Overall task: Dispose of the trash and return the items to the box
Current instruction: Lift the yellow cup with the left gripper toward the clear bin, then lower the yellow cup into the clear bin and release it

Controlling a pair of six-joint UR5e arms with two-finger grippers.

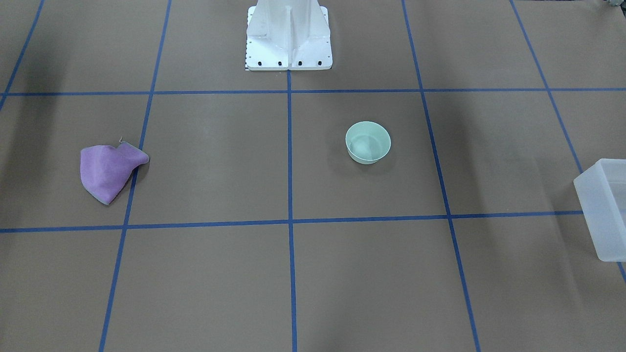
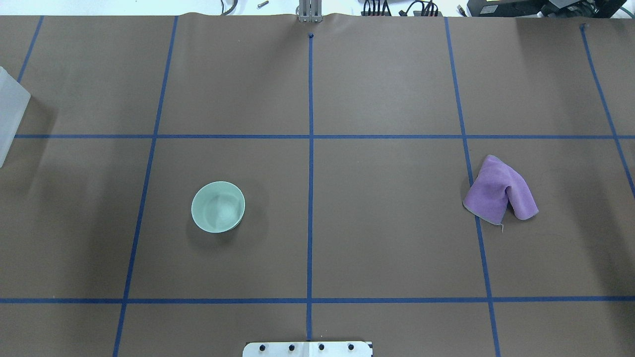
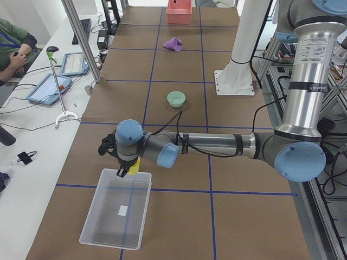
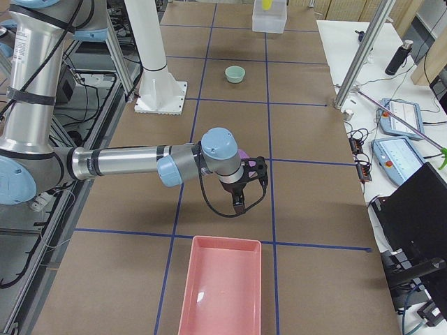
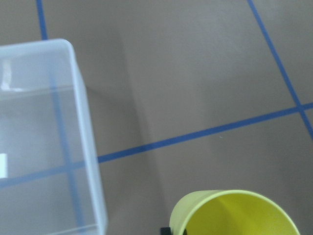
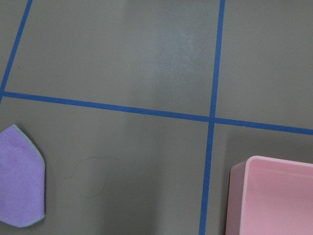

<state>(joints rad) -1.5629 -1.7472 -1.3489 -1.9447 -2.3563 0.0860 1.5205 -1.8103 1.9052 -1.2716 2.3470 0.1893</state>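
The yellow cup hangs close under my left wrist camera, above the brown table and just right of the frosted box. In the left side view my left gripper holds the cup over the box's far corner. The box has only a small white label in it. My right gripper hovers between the purple cloth and the pink bin; I cannot tell if it is open or shut. A mint-green bowl stands upright mid-table.
The white pedestal stands at the robot's edge of the table. The purple cloth lies crumpled on the robot's right side. The box's corner shows at the front view's right edge. An operator's desk with tablets runs along the far side.
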